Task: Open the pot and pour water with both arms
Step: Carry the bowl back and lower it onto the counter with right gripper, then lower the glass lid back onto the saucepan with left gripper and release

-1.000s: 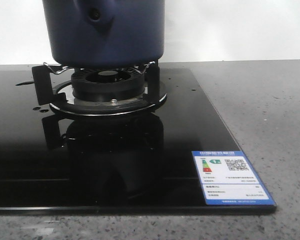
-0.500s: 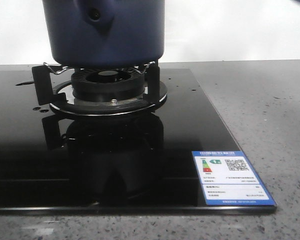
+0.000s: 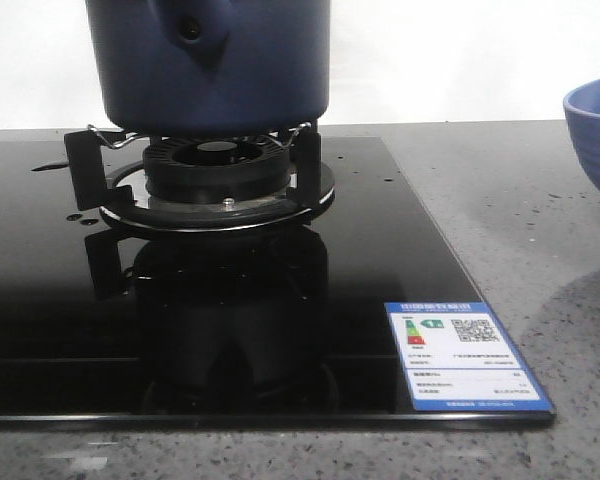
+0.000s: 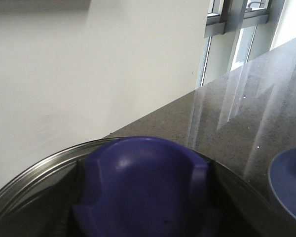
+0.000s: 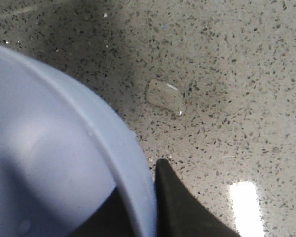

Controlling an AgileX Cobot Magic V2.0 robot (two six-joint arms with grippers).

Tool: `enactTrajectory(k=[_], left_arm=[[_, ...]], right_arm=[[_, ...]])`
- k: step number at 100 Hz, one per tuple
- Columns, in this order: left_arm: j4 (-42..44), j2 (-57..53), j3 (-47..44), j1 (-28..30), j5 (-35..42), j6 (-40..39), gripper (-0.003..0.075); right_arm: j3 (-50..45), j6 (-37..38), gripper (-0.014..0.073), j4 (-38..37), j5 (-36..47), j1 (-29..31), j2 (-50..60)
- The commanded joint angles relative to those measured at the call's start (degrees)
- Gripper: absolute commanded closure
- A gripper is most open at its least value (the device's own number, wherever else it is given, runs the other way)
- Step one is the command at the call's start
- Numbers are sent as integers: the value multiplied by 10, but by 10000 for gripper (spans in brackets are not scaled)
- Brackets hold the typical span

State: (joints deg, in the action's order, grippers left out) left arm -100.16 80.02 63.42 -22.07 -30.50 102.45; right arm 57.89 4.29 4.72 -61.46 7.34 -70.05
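Note:
The dark navy pot (image 3: 210,70) stands on the burner's supports, its handle mount with the round hole (image 3: 190,30) facing me; its top is out of the front view. In the left wrist view a blue lid knob (image 4: 143,173) sits on a steel-rimmed lid (image 4: 34,173). My left gripper (image 4: 143,212) is around the knob, dark fingers (image 4: 71,207) on either side. My right gripper (image 5: 148,202) is shut on the rim of the lighter blue bowl (image 5: 49,148), one black finger (image 5: 182,207) outside it. The bowl shows at the front view's right edge (image 3: 595,130), above the counter.
The black glass cooktop (image 3: 380,250) carries the burner (image 3: 215,165) and a blue-and-white energy label (image 3: 460,355) at its front right corner. Speckled grey counter (image 3: 540,220) lies to the right. A small water drop (image 5: 164,95) lies on the counter below the bowl.
The light blue bowl has come into the front view at the right edge, moving down and left. The pot on the burner has not moved.

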Motion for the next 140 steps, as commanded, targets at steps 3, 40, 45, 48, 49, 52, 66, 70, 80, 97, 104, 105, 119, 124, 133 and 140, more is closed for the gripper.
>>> enactTrajectory(k=[3, 40, 45, 48, 49, 52, 66, 70, 80, 97, 104, 105, 119, 124, 133, 140], left_arm=[[-30, -11, 25, -4, -21, 10, 437], [-18, 2, 25, -4, 16, 10, 437], [-18, 3, 25, -4, 16, 10, 437], [-18, 3, 25, -4, 16, 10, 437], [-18, 3, 25, -4, 16, 10, 437], [-18, 6, 25, -4, 16, 10, 437], [-18, 21, 25, -4, 4, 10, 437], [-20, 24, 25, -4, -3, 10, 437], [-22, 32, 25, -4, -3, 10, 437], [-22, 35, 25, -4, 2, 10, 437], [-22, 36, 25, -4, 3, 10, 437], [-22, 36, 25, -4, 3, 10, 437], [-22, 36, 25, -4, 8, 11, 412], [-22, 36, 25, -4, 8, 12, 354], [-22, 35, 28, -4, 8, 12, 205], [-22, 30, 30, -4, 8, 12, 125]], right_arm=[[13, -6, 630, 6, 20, 3, 20], [15, -6, 249, 6, 14, 3, 22], [18, -6, 230, 6, 15, 3, 28], [21, -6, 225, 7, 15, 3, 34], [23, -6, 225, 7, 15, 3, 37], [28, -6, 225, 9, 15, 3, 43], [67, -6, 225, 13, 19, 3, 84], [83, -6, 225, 14, 19, 3, 98], [118, -6, 225, 15, 19, 3, 129], [162, -6, 225, 24, 20, 3, 167], [173, -6, 225, 38, 21, 3, 177], [175, -6, 225, 40, 21, 3, 177], [176, -6, 225, 50, 27, 3, 189], [176, -6, 225, 50, 26, 3, 189], [176, -6, 225, 50, 26, 3, 189], [176, -6, 225, 50, 33, 3, 189]])
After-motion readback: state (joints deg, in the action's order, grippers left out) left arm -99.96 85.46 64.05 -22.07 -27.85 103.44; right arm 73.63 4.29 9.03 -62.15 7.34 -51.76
